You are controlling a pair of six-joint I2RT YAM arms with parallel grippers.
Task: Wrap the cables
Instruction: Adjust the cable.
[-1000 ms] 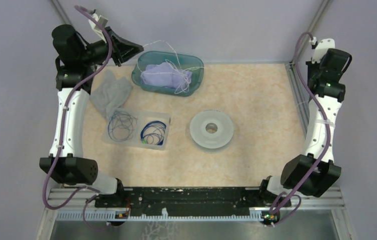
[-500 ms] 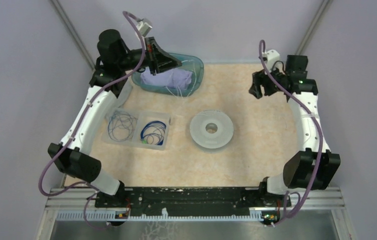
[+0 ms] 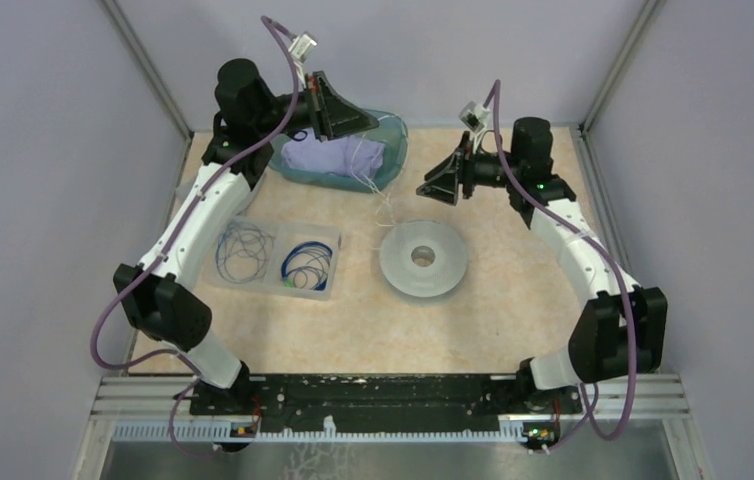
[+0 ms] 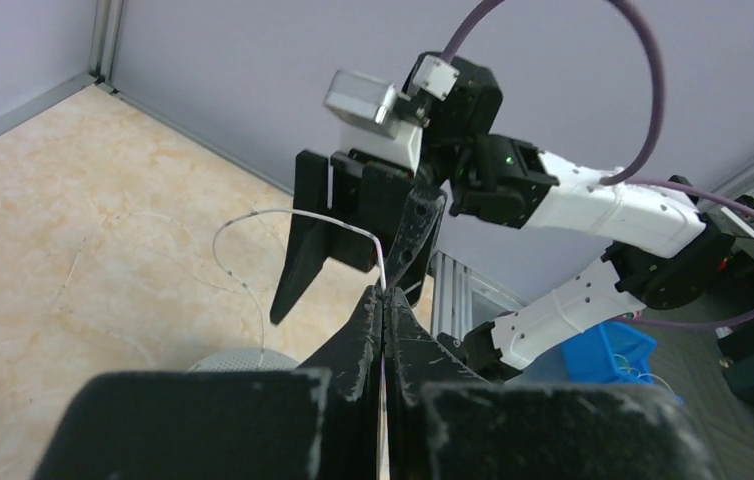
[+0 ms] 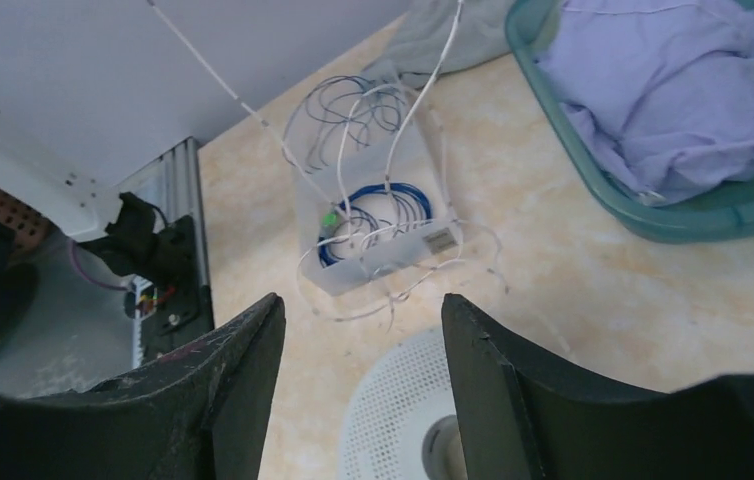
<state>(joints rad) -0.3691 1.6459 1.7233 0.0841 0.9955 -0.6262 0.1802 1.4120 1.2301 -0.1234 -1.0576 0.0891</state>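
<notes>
My left gripper (image 3: 361,122) hangs above the teal bin, shut on a whitish cable (image 4: 253,213). That cable (image 3: 385,207) trails down from it toward the white perforated spool (image 3: 423,258). The right gripper (image 3: 431,190) hovers open just beyond the spool, facing the left gripper, with nothing between its fingers. In the right wrist view the gripper (image 5: 361,305) looks down on the whitish cable's (image 5: 408,130) loose loops in front of it. Blue cables (image 3: 305,262) lie coiled in a clear two-part tray (image 3: 335,240); a second blue coil (image 3: 243,250) fills its left half.
A teal bin (image 3: 398,135) holding a purple cloth (image 3: 333,155) stands at the back. A grey cloth (image 5: 443,30) lies behind the tray. The spool (image 5: 403,420) sits nearer the front than the right gripper. Metal posts and grey walls close in the table.
Both arms swung inward toward the middle. The left gripper carried the whitish cable rightward over the bin. The right gripper came in from the far right and opened.
</notes>
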